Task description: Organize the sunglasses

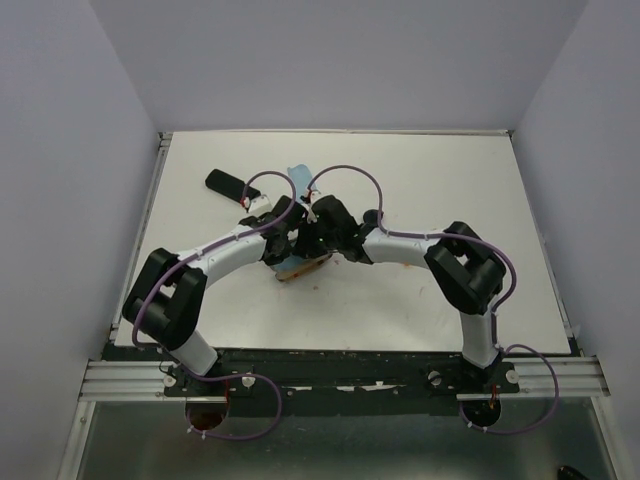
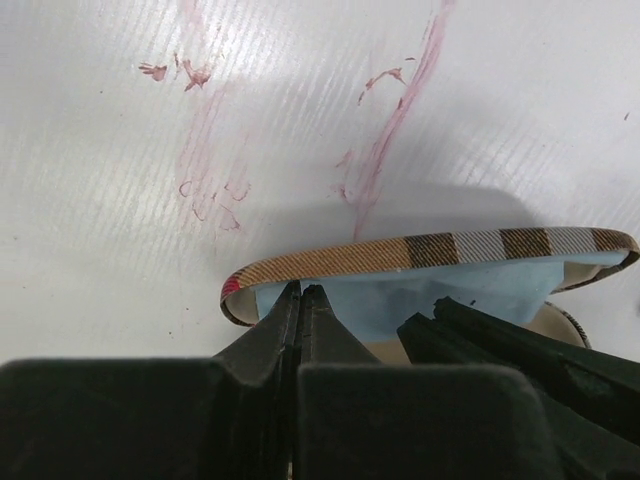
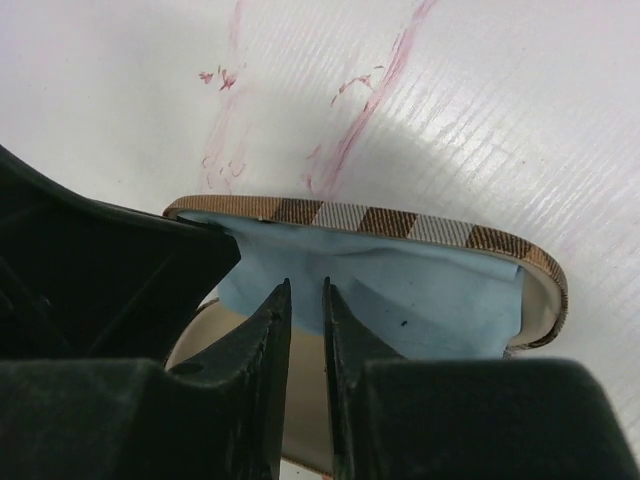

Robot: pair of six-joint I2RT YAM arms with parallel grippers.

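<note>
Top external view: left arm [image 1: 215, 255] and right arm [image 1: 410, 240] bend inward and meet above plaid case [image 1: 303, 266], approx. at centre of table [image 1: 450, 180]. Black case [image 1: 225, 183] lies further back on left side, well apart, w/ a small light-blue piece [image 1: 297, 175] near it.

Left wrist view: left gripper [image 2: 301, 292] has fingers pressed together, no gap btw. them. Tips sit at edge of blue cloth [image 2: 380, 300], just under plaid rim. If they nip the cloth, I cannot tell.

Right wrist view: right gripper [image 3: 307, 290] has fingers w/ a narrow gap, tips over same cloth inside the open case. If something is pinched at the tips, I cannot tell.

As for sunglasses, I cannot make them out in any view. Cloth and both grippers cover inside of case, so their place is not clear. Beyond the case, table has red smeared marks [image 2: 390, 110].
</note>
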